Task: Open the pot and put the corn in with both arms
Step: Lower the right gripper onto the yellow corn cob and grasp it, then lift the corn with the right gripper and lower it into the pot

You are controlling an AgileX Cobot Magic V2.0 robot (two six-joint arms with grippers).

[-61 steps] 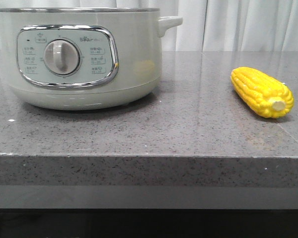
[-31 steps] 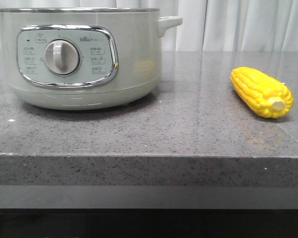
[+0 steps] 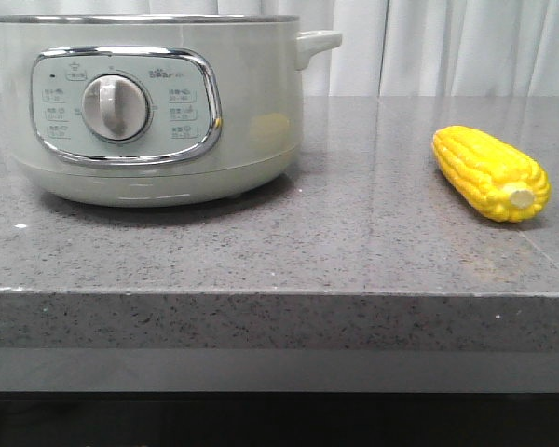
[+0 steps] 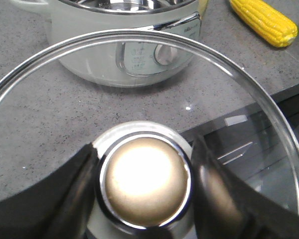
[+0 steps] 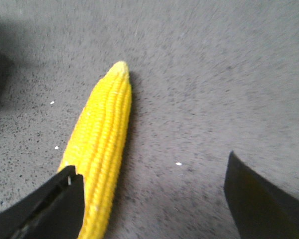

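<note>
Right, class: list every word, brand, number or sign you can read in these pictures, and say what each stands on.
"Bear": brand mark at the top of the chrome-framed control panel on the pale grey-green electric cooker.
Small setting labels around the round dial: too small to read.
Nothing else bears text.

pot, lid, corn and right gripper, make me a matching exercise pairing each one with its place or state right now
Things:
1. pot
2. lid
3. corn
4. right gripper

States:
A. lying on the counter, stub end toward the camera in the front view
B. open, spread above the yellow cob
C. uncovered, steel inside showing
D. glass, held off the pot by its knob in the left gripper

Pairs: 1-C, 2-D, 3-A, 4-B
</note>
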